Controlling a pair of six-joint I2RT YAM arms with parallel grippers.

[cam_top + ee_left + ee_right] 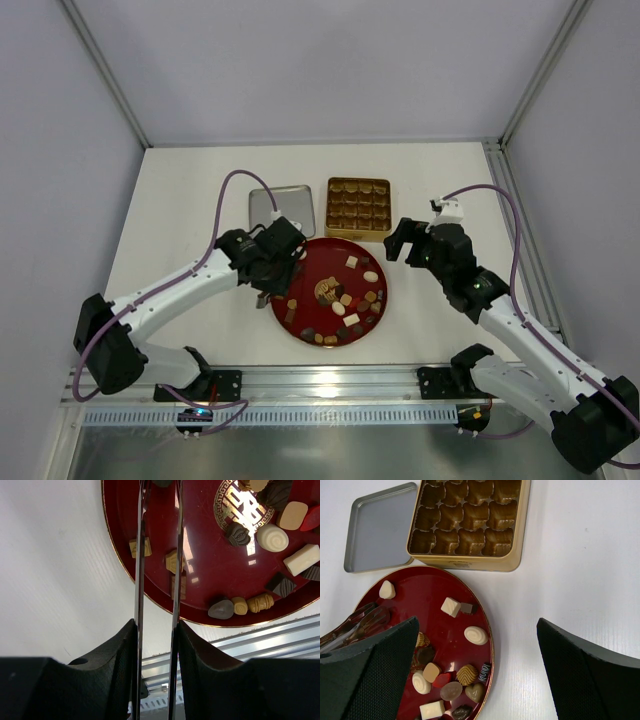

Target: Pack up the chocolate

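Top external view first: one round glossy red plate (325,262) sits mid-way across the white counter (170,210), and all the chocolate (352,262) lies on it. The pieces are bite-sized, in dark brown, caramel and cream-white. I make it close to twenty-five, though they are too small and bunched to number exactly. Just behind the plate stands one square gold tin (358,208) with sixteen cells, four rows of four. One grey metal lid (285,203) lies inner side up just to the tin's left.

From the left wrist, the left gripper (160,495) shows two thin metal blades running side by side over the plate's left rim, a narrow gap between them. A dark piece sits at their tips, cut off by the frame edge, so I cannot tell whether it is pinched. One square caramel piece (140,547) lies partly behind the left blade, and a second (170,562) sits partly behind the right blade. Further right, a cream-white bar (304,559) has its long axis climbing from lower left to upper right. A ribbed caramel barrel (261,602) lies on its side, pointing almost straight across.

From the right wrist, the right gripper (477,622) hangs above the plate's right edge with its two black fingers spread wide, holding nothing. Below it a cream-white oval (476,635) lies with its long axis across the view, dipping slightly to the right.
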